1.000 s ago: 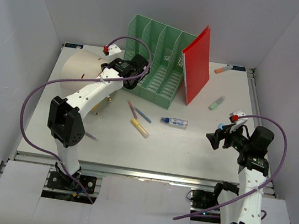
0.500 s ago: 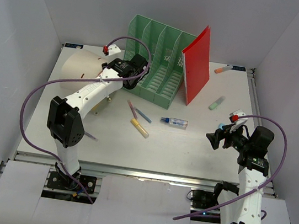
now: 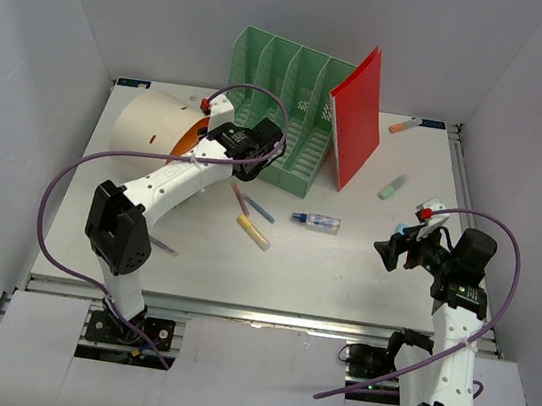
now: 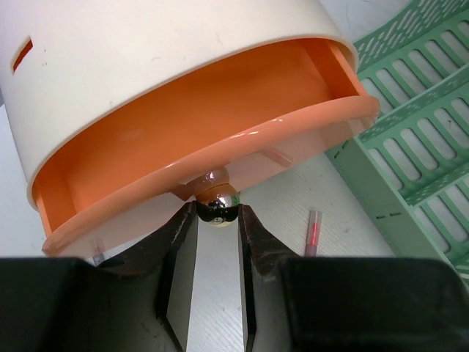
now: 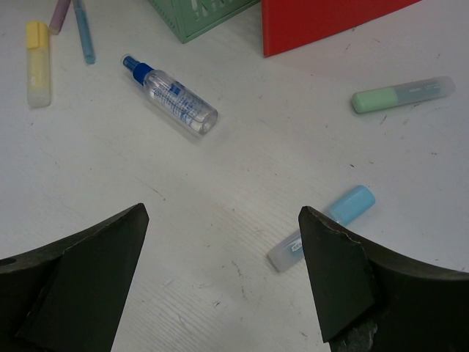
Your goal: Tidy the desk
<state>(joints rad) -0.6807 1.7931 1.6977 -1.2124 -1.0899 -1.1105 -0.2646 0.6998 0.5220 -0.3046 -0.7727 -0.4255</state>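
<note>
The white desk (image 3: 342,274) holds scattered items. My left gripper (image 3: 207,144) is shut on the shiny metal knob (image 4: 218,207) of the orange drawer (image 4: 220,147) of a beige cylinder (image 3: 151,126), which lies on its side at the back left. The drawer is pulled partly out. My right gripper (image 3: 391,250) is open and empty above the desk at the right. In the right wrist view it (image 5: 221,211) hovers next to a light blue highlighter (image 5: 322,227).
A green file rack (image 3: 285,104) with a red folder (image 3: 357,114) leaning on it stands at the back. A spray bottle (image 3: 317,222), yellow highlighter (image 3: 253,231), blue pen (image 3: 258,207), pink pen (image 3: 239,196), green highlighter (image 3: 392,188) and orange highlighter (image 3: 404,125) lie around.
</note>
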